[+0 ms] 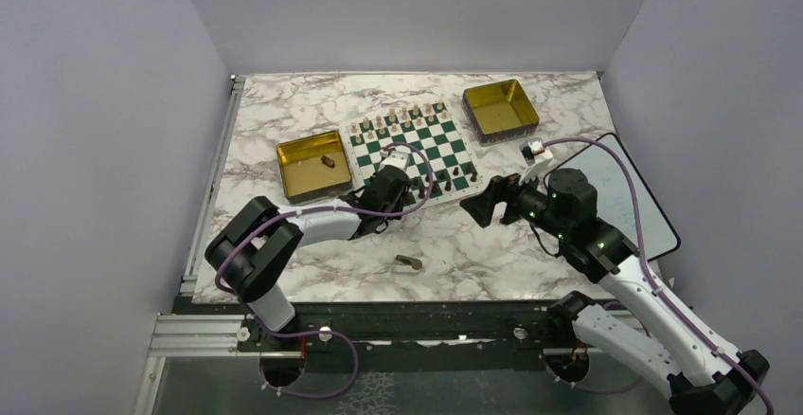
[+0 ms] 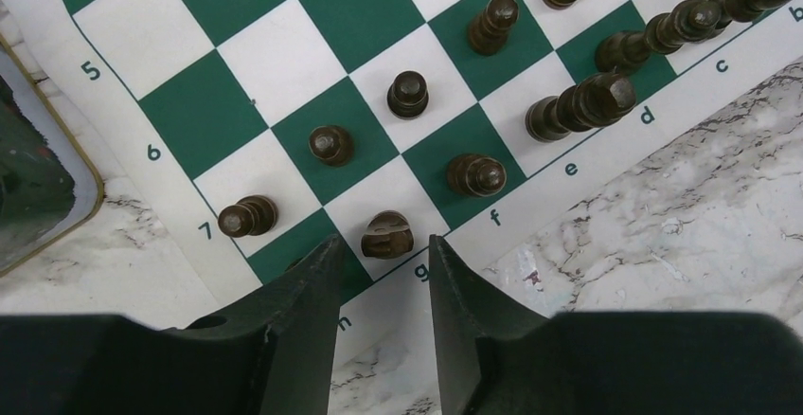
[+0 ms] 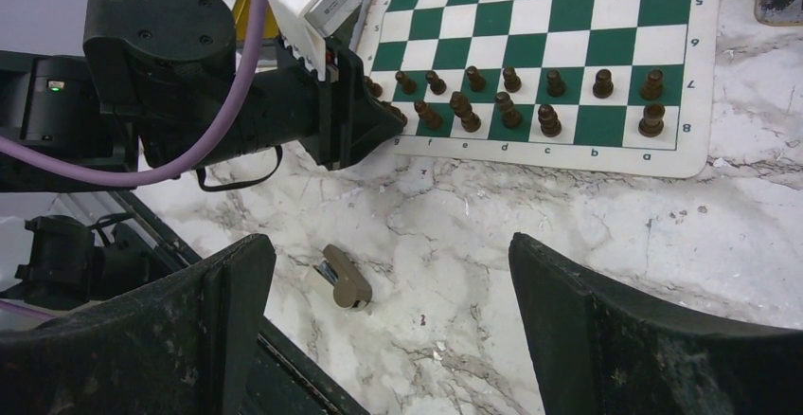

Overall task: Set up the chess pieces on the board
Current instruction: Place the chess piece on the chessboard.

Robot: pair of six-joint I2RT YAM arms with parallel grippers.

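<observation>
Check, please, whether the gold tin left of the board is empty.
Not empty. The top view shows one small dark piece on the floor of that gold tin, near its right wall.

I see the board (image 1: 409, 145) lying flat toward the desk's far edge, about mid-width, in green and white checks with a white border. The dark chess pieces (image 3: 502, 107) stand upright in two rows along its near side.
</observation>
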